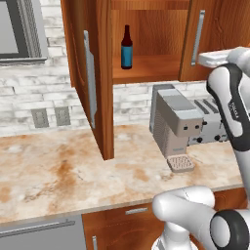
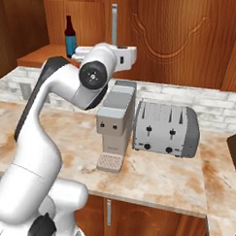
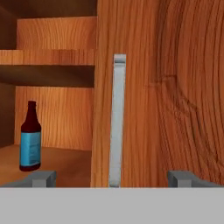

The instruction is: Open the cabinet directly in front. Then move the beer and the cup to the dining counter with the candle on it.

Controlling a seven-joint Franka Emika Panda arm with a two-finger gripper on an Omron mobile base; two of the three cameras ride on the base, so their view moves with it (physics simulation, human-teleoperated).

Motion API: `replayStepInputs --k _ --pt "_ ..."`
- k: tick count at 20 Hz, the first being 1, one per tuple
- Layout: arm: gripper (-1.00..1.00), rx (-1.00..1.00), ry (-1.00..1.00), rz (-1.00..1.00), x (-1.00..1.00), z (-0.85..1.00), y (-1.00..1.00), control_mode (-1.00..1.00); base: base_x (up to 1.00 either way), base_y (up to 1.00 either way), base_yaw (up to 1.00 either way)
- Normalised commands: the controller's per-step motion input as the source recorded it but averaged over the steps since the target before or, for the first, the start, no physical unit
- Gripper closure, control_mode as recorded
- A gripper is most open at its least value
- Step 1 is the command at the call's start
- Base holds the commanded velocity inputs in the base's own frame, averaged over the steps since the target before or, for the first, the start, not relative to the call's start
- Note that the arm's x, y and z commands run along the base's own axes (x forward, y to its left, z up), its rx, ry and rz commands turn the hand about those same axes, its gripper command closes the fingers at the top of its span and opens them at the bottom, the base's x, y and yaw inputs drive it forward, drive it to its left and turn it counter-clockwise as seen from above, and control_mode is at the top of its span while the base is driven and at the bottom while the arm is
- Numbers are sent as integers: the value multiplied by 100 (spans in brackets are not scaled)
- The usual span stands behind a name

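Hand view: gripper [image 3: 111, 178] spread wide, empty, straddling the shut right door's silver handle [image 3: 117, 120]. Beer [image 3: 30, 138] upright on the cabinet [image 1: 105, 73] shelf, left door open. Risk: an off-centre closure slips off the handle

The beer [image 1: 126, 47] stands on the shelf inside the cabinet [image 1: 97, 73], left door swung out. Below, on the countertop [image 1: 63, 171], a coffee machine [image 1: 174, 124] sits left of a toaster [image 2: 165, 129], apparently touching.
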Motion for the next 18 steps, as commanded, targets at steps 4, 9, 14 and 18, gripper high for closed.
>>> replayStepInputs --k 4,9,14,18 --pt "-100 1 3 0 81 0 -9 -100 0 0 0" --pt "-100 1 1 0 79 0 -13 -100 0 0 0" --pt "-100 6 9 2 99 -8 -4 -100 0 0 0" --pt "-100 4 11 6 100 -19 -2 -100 0 0 0"
